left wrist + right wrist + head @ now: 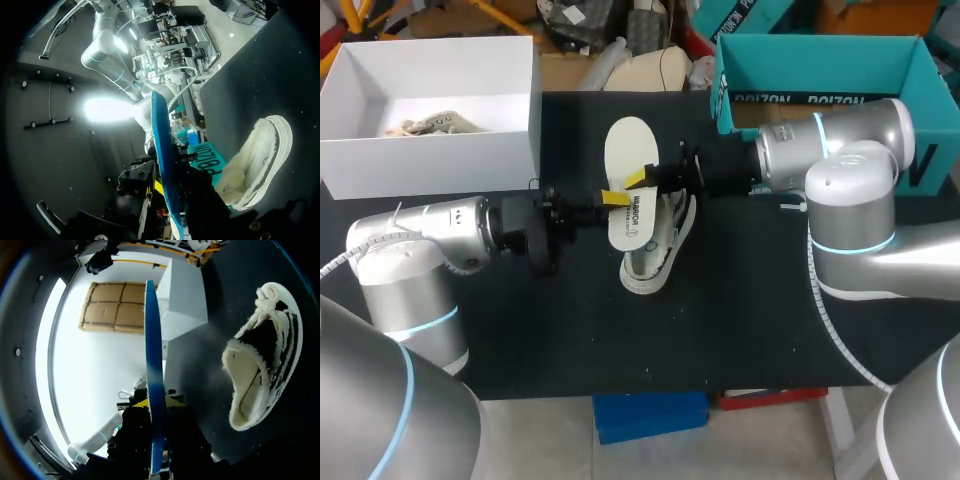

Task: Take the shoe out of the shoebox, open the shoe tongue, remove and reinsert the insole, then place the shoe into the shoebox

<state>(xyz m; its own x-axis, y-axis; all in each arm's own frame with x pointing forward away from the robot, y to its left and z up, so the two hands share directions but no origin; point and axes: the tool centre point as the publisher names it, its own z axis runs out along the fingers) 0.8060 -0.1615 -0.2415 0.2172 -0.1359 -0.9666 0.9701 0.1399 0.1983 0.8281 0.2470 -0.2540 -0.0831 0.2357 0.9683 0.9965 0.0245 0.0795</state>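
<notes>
White insole (626,150) is out, held over the shoe (648,268) w/ left gripper (613,198) & right gripper (640,179) both clamped on it. Shoe's on the surface (570,330), outside the shoebox (430,70). Left to do, I reckon: reinsert, re-box.

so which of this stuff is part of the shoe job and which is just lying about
Part of the job: insole, held above the shoe; shoe, on the table; left jaws and right jaws, both shut on the insole; white box or teal box, one is the shoebox, cannot tell which.
Lying about: crumpled paper in the white box.
</notes>
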